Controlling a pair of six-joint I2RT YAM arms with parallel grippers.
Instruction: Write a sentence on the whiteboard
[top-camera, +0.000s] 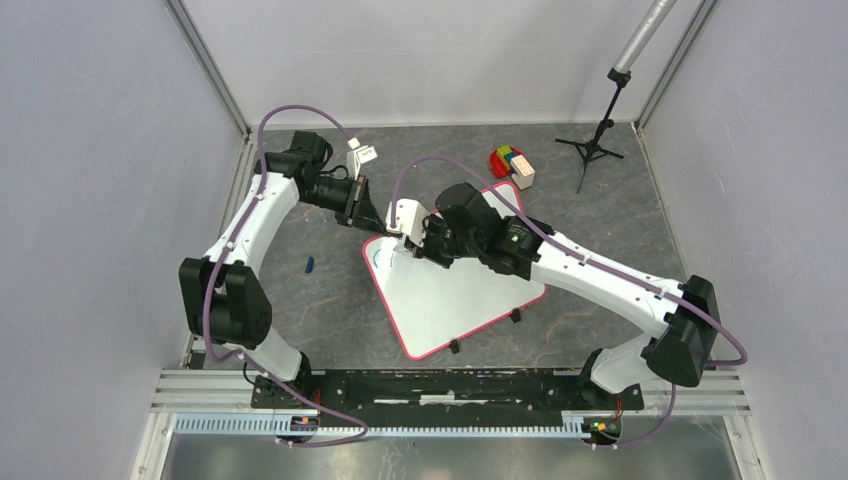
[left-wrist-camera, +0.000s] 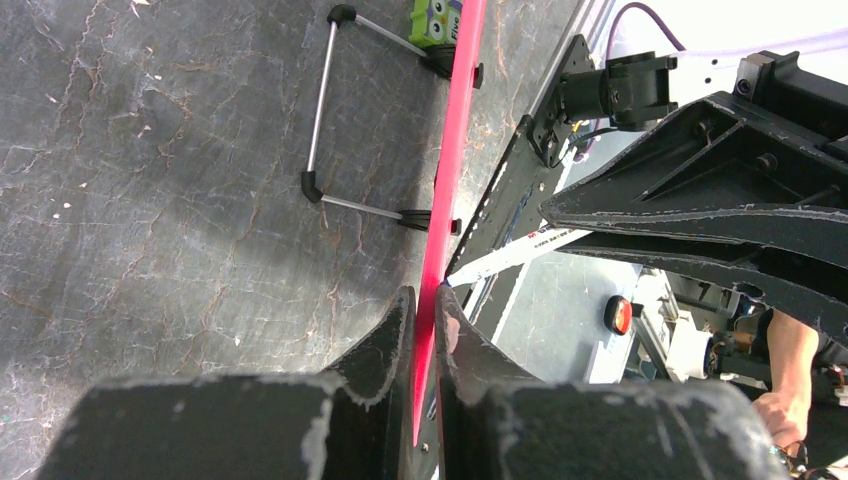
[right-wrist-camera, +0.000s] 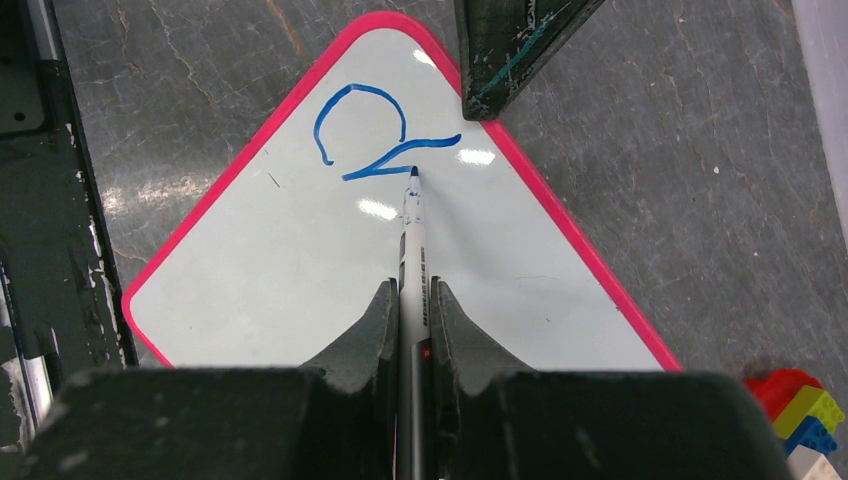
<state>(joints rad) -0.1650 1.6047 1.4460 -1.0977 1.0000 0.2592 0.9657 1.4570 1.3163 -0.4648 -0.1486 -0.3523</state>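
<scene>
The whiteboard (top-camera: 455, 295) sits on the bench (top-camera: 330, 290) between the arms, its pink rim pinched by the left fingers (left-wrist-camera: 385, 340), while the right fingers (right-wrist-camera: 370, 325) clamp a marker (right-wrist-camera: 412, 240), tip at the sentence (right-wrist-camera: 430, 143)'s first blue strokes.

Left arm (top-camera: 250, 225): bent, reaching far; left gripper (left-wrist-camera: 425, 305) pinching board (left-wrist-camera: 452, 150) rim. Right arm (top-camera: 600, 275): stretched far-left; right gripper (right-wrist-camera: 412, 290) clamping pen (right-wrist-camera: 412, 230).

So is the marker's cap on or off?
Off: the marker shows a bare blue tip, right by blue strokes on the whiteboard.
</scene>
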